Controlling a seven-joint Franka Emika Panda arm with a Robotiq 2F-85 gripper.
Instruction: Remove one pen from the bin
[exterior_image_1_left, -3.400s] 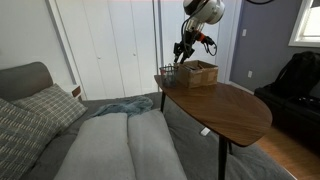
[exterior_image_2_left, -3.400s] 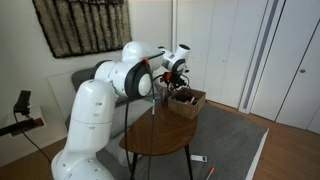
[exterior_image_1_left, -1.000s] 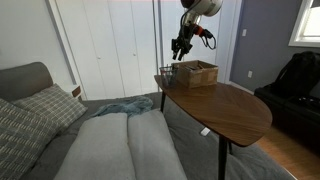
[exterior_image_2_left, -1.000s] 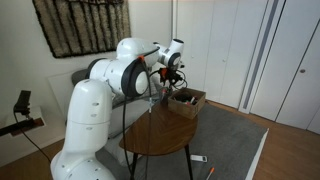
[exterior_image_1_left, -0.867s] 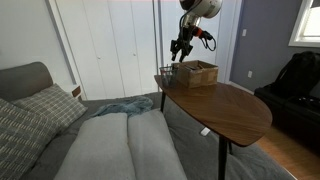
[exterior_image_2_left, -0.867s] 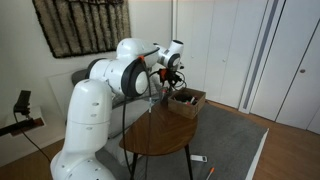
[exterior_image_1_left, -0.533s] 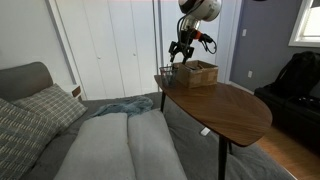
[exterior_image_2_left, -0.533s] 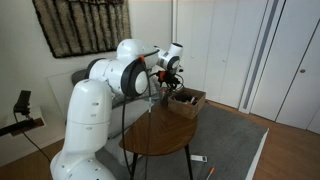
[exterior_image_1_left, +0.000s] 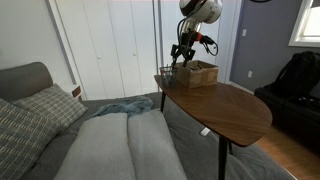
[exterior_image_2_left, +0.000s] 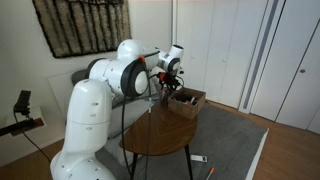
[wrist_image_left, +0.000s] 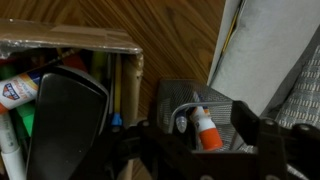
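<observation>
Nothing's pulled out yet, it seems: the gripper (wrist_image_left: 198, 140) is held spread and empty over the mesh bin (wrist_image_left: 175, 98), beside the tan box (wrist_image_left: 70, 42), and pens are clearly made out.

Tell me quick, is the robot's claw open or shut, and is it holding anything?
Gripper: open, holding nothing; its fingers hang spread above the bin.

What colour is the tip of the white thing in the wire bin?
Orange. The white thing shows best in the wrist view, inside the bin.
</observation>
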